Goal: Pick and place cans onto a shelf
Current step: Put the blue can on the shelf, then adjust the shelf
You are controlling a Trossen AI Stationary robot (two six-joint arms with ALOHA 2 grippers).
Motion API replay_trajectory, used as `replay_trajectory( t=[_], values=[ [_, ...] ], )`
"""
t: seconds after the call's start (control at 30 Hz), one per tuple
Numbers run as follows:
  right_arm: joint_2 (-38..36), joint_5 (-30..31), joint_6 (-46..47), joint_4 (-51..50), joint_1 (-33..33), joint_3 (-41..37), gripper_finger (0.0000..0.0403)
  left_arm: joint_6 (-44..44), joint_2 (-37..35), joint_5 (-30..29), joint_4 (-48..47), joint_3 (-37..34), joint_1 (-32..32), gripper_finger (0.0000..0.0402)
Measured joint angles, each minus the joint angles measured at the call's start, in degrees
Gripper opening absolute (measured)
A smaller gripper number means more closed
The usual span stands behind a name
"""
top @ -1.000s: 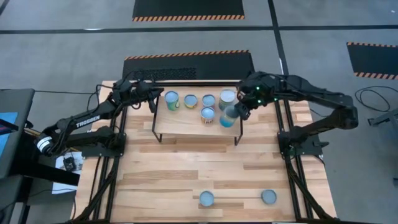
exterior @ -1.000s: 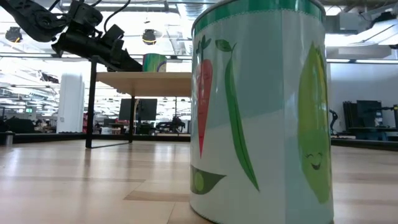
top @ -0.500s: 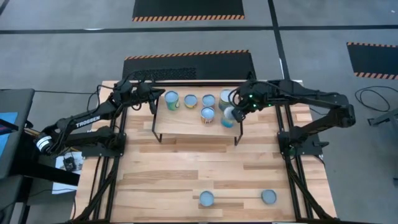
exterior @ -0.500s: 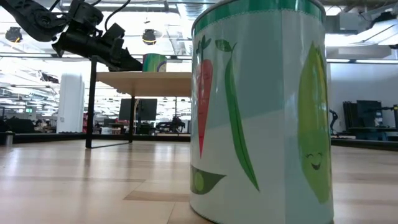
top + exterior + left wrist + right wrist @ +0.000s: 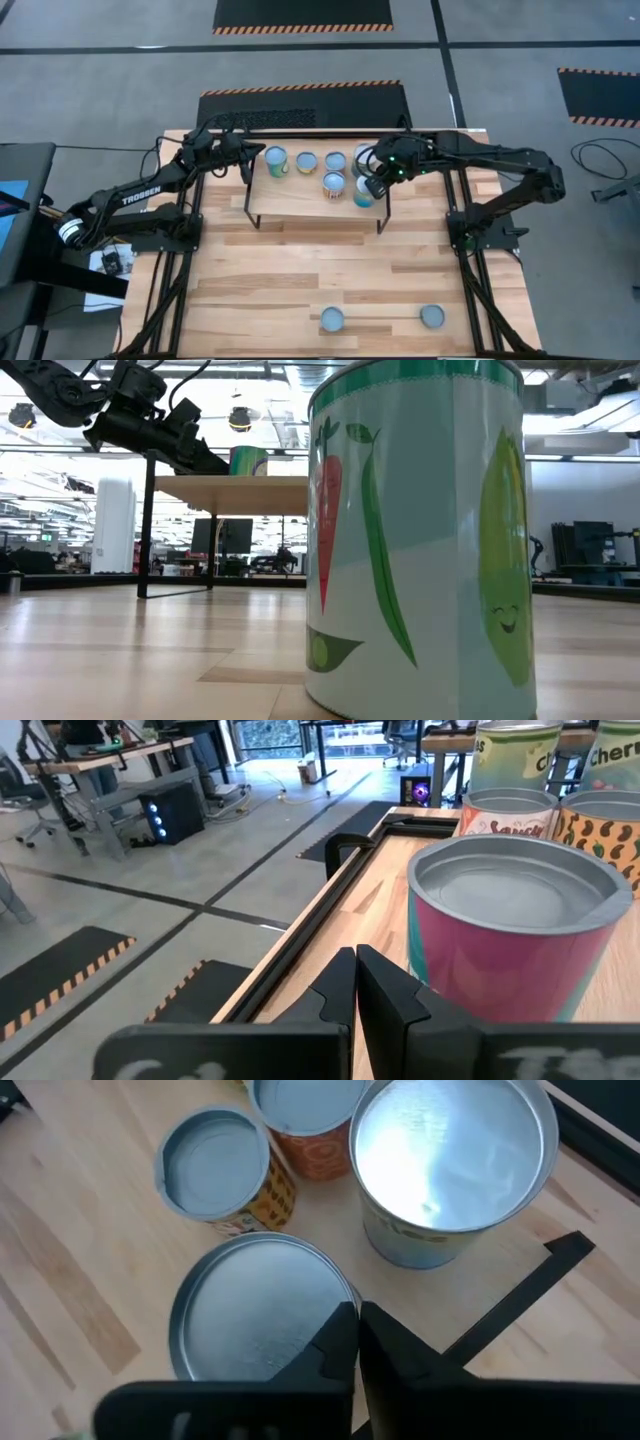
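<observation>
Wooden shelf [image 5: 300, 205] is carrying six cans, the nearest can [image 5: 364, 192] sitting at its front right corner so the board fills up. Right gripper [image 5: 377, 184] is hovering above it, fingers nearly together, nothing held; left gripper [image 5: 254, 154] is waiting closed at the shelf's left end, and two cans [image 5: 332, 320] are standing on the tabletop

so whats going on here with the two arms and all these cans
Two robot arms are stocking cans onto a small raised shelf. Six cans stand on it now. The right gripper is at the shelf's right end, right over the can at the front corner; its fingers look shut in its wrist view. The left gripper waits shut at the shelf's left end. Two cans sit on the table's near edge.
</observation>
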Motion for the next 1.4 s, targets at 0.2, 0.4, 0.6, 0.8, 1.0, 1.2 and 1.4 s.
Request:
replay_trajectory(
  t=[0.2,0.4,0.6,0.8,1.0,1.2,1.4],
  values=[
    [0.0,0.7,-0.3,0.0,0.0,0.0,0.0078,0.0,0.0,0.0,-0.1,0.0,0.0,0.0002],
    [-0.3,3.7,-3.8,0.1,0.1,1.0,0.0129,0.0,-0.3,0.3,-0.2,0.0,0.0,0.0002],
    [-2.4,9.4,-9.7,-0.5,2.7,5.3,0.0146,0.3,-4.2,0.6,-0.9,0.0,0.0,0.0002],
    [-5.8,2.6,-16.9,-2.0,8.5,1.9,0.0087,0.3,-9.5,0.6,-7.0,0.0,0.0,0.0002],
    [-6.0,-6.2,-16.3,1.8,17.7,-8.4,0.0011,-0.4,-13.4,0.7,-8.3,0.0,0.0,0.0002],
    [-4.2,-5.0,-12.4,5.7,23.6,-13.7,0.0011,-1.8,-14.9,1.4,-8.8,0.0,-0.1,0.0002],
    [-3.9,0.9,-10.9,4.8,24.6,-14.9,0.001,-2.9,-14.9,1.4,-10.8,0.0,-0.4,0.0002]
  ],
)
